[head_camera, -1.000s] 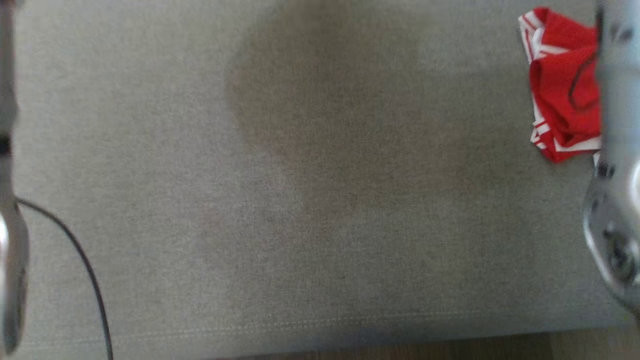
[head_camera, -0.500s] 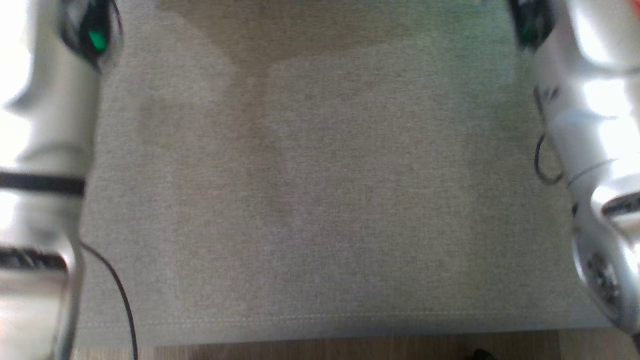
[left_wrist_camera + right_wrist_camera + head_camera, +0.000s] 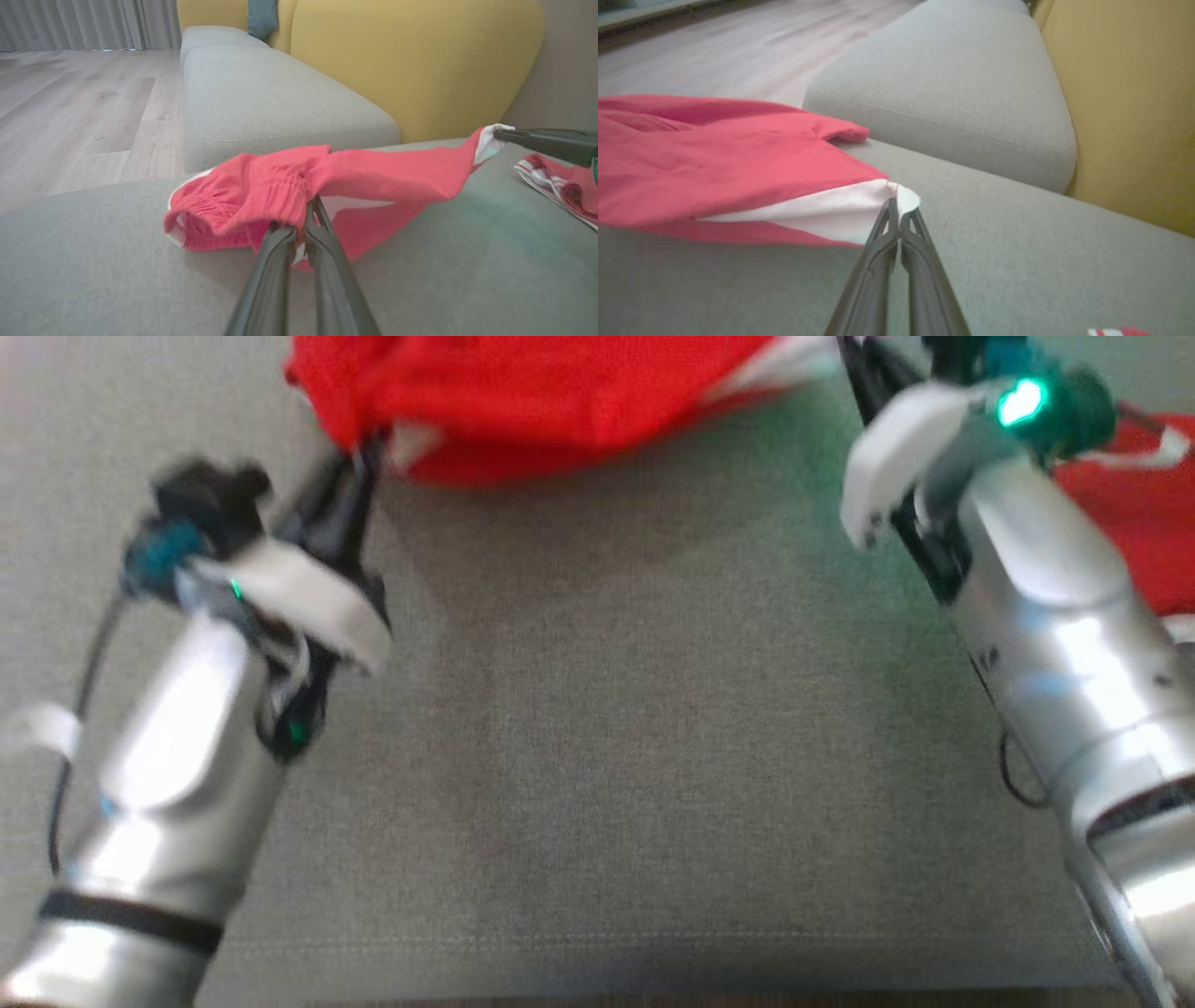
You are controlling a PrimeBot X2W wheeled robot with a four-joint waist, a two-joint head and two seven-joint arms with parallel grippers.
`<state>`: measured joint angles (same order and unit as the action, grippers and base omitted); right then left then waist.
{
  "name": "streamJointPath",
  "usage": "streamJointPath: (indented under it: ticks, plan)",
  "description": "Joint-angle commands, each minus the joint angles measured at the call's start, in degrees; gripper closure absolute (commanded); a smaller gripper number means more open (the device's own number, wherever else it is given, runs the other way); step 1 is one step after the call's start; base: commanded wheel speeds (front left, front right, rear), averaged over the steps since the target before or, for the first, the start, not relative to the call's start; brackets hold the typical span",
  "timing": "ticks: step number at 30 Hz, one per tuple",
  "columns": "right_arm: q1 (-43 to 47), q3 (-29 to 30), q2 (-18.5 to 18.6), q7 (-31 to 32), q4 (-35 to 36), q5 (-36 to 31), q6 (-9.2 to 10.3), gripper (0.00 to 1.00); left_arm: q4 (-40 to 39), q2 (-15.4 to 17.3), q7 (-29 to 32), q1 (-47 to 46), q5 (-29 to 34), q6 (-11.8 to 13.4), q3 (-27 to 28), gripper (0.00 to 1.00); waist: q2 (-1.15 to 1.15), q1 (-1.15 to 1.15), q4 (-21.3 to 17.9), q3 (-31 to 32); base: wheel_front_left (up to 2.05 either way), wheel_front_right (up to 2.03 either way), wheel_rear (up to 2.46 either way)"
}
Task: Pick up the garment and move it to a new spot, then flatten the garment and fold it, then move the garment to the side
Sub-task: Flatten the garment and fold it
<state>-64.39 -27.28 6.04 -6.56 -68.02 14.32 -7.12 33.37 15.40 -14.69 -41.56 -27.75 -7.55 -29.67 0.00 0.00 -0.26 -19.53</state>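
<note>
The red garment (image 3: pixel 373 177) is strung out between the two grippers. Its middle sags toward the grey seat cushion (image 3: pixel 607 756) and one end is raised. It looks like thin, light, floppy cloth with no stiffness at all, so it will probably drape and crumple wherever it isn't pulled taut.

The left gripper (image 3: pixel 306 219) is pinched tight on the gathered elastic band, and fabric bunches to either side of its tips. The right gripper (image 3: pixel 896 205) is clamped just as tight on a white-trimmed corner, right at the very ends of its fingers. That is a small bite, and a sharp tug could slide it free. Corners and hems look like the right places to hold. A pinch mid-panel would likely only ball the cloth up.

The left wrist view takes in the whole span, with the other arm's fingers at the far end. Beyond them, a second red-and-white piece (image 3: pixel 560 186) lies on the cushion, with the yellow backrest (image 3: pixel 411 60) behind.

The right wrist view shows the white side stripe of the red cloth close up and how little of it is gripped. The head view is blurred, but it shows both arms flanking bare cushion, with the cloth just past their fingertips.
</note>
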Motion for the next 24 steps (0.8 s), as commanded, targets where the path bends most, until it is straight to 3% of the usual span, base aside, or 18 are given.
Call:
streamJointPath:
  ticks: [1,8,14,24]
  plan:
    - [0.91,-1.59,0.15,0.61,1.87,1.20,-0.36,1.00,-2.46,2.61,-0.30,-0.38,0.65,0.07,1.34,1.00,0.00,0.00,-0.35,2.29,0.00,0.00,0.00]
    - [8.01,-11.19,6.16,5.96,7.34,8.19,-0.36,1.00,-5.82,3.51,-0.30,7.54,3.64,0.07,-2.73,1.00,0.00,0.00,-0.59,6.86,0.00,0.00,0.00]
    - [13.54,-18.50,13.77,12.77,14.33,14.99,-0.36,1.00,-7.27,4.16,-0.30,12.62,4.40,0.07,-7.27,1.00,0.00,0.00,-0.23,10.54,0.00,0.00,0.00]
    - [20.18,-25.33,26.47,24.16,26.51,24.38,-0.36,1.00,-9.05,4.36,-0.30,18.45,3.06,0.07,-13.07,1.00,0.00,0.00,0.59,14.68,0.00,0.00,0.00]
